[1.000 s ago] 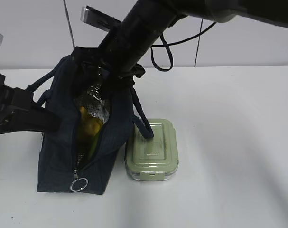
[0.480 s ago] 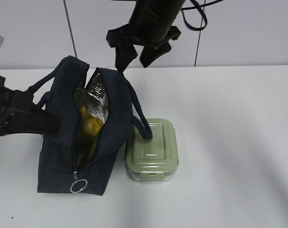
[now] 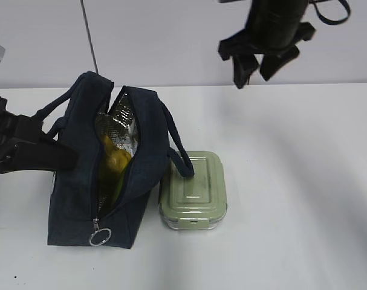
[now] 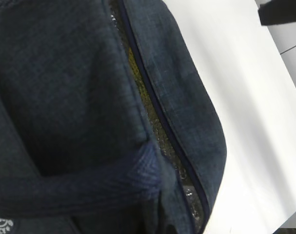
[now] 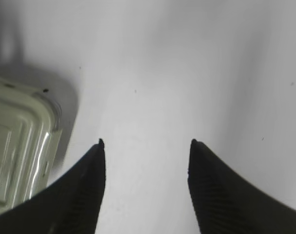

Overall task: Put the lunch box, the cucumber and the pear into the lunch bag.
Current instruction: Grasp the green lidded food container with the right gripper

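Right claw [image 3: 254,77] spread, empty, high above table [image 3: 292,181] — lunch box [image 3: 194,190] long axis runs toward camera, beside lunch bag [image 3: 89,199].

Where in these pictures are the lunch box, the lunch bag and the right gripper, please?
lunch box [image 3: 194,190]: exterior view, middle of its ridged lid.
lunch bag [image 3: 74,181]: exterior view, navy fabric of its left side.
right gripper [image 5: 146,144]: right wrist view, midway between its open fingertips.

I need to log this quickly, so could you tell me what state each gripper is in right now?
Left gripper: shut, at the lunch bag's side; what it grips cannot be told.
Right gripper: open, empty, above the table.
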Motion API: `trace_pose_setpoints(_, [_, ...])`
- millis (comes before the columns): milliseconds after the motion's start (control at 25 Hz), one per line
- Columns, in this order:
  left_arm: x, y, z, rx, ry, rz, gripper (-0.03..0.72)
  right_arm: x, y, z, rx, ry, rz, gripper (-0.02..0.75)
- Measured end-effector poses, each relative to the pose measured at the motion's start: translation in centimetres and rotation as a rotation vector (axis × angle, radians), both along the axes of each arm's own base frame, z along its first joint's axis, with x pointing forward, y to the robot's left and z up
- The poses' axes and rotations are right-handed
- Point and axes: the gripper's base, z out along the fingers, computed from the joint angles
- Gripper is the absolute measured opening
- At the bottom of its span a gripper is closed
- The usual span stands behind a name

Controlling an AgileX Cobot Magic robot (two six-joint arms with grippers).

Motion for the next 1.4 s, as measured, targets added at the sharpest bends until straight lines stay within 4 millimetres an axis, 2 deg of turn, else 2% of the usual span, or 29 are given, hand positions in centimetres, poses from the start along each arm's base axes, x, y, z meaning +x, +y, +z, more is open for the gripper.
trace_pose_setpoints(80, [0.0, 0.0, 0.0, 0.0, 0.0, 0.0, -0.014, -0.3, -2.3, -1.2, 0.021, 0.06, -0.047, 0.429])
trace_pose_setpoints(200, [0.0, 0.0, 0.0, -0.001, 0.001, 0.0, -0.014, -1.4, -4.4, -3.0, 0.106, 0.16, -0.068, 0.411])
trace_pose_setpoints(440, [0.0, 0.0, 0.0, -0.001, 0.001, 0.0, -0.014, -4.4, -6.4, -6.4, 0.311, 0.309, -0.036, 0.398])
trace_pose_setpoints(560, [0.0, 0.0, 0.0, -0.001, 0.001, 0.0, -0.014, -6.2, -6.4, -8.1, 0.411, 0.364, -0.002, 0.396])
trace_pose_setpoints(680, [0.0, 0.0, 0.0, -0.002, 0.001, 0.0, -0.014, -7.8, -5.5, -9.7, 0.541, 0.404, 0.043, 0.396])
trace_pose_setpoints(840, [0.0, 0.0, 0.0, -0.002, 0.001, 0.0, -0.014, -9.1, -4.5, -11.7, 0.685, 0.363, 0.069, 0.396])
trace_pose_setpoints(960, [0.0, 0.0, 0.0, -0.002, 0.002, -0.001, -0.014, -9.2, -4.3, -12.3, 0.72, 0.324, 0.064, 0.396])
trace_pose_setpoints(1320, [0.0, 0.0, 0.0, -0.003, 0.003, -0.002, -0.014, -8.7, -4.3, -12.3, 0.726, 0.27, 0.044, 0.397])
trace_pose_setpoints(1400, [0.0, 0.0, 0.0, -0.003, 0.003, -0.002, -0.014, -8.3, -4.5, -12.4, 0.699, 0.216, 0.044, 0.428])
